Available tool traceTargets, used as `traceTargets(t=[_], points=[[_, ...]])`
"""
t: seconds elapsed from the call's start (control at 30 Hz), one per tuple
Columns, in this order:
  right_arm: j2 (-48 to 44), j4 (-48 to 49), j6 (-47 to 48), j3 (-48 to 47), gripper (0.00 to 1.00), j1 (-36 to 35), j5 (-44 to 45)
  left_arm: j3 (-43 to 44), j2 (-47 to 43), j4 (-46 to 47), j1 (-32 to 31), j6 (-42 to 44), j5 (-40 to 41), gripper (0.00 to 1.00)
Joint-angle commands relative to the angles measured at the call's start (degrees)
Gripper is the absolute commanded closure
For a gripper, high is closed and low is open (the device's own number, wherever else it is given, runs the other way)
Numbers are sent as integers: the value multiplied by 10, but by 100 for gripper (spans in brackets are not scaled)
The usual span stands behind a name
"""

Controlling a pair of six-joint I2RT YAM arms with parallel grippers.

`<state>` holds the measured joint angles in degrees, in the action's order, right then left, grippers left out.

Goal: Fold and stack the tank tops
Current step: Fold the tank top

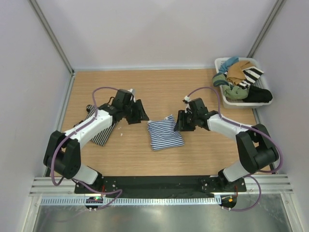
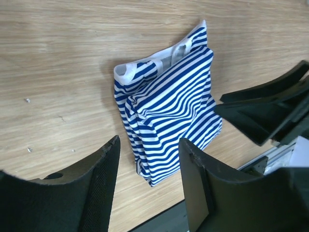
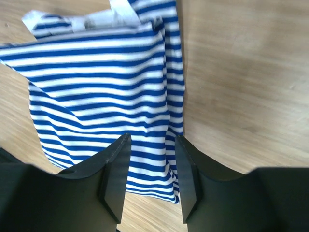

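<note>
Spanning the scene, the wooden tabletop (image 1: 159, 87) carried a white basket (image 1: 219, 63) of mixed clothes at its far right corner. The blue-and-white tank top (image 1: 165, 134) lay folded into a compact rectangle at the centre, between the two arms. The black-and-white tank top (image 1: 103, 135) lay to the left, partly under the left arm. The left gripper (image 2: 150, 142) hovered just left of the folded top, jaws parted and empty; the right gripper (image 3: 152, 140) stood over its right edge, jaws likewise apart, clamping nothing.
</note>
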<state>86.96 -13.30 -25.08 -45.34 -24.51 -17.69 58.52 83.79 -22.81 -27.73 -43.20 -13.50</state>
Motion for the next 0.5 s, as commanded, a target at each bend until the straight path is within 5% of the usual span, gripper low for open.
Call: traceTargets(t=[0.0, 0.17, 0.47], points=[[-12, -10, 42, -56, 53, 2, 47, 33, 21, 10, 0, 46, 5, 47], [37, -31, 72, -125, 54, 3, 45, 27, 37, 36, -10, 69, 5, 36], [130, -42, 78, -190, 51, 3, 63, 48, 97, 60, -29, 103, 2, 38]])
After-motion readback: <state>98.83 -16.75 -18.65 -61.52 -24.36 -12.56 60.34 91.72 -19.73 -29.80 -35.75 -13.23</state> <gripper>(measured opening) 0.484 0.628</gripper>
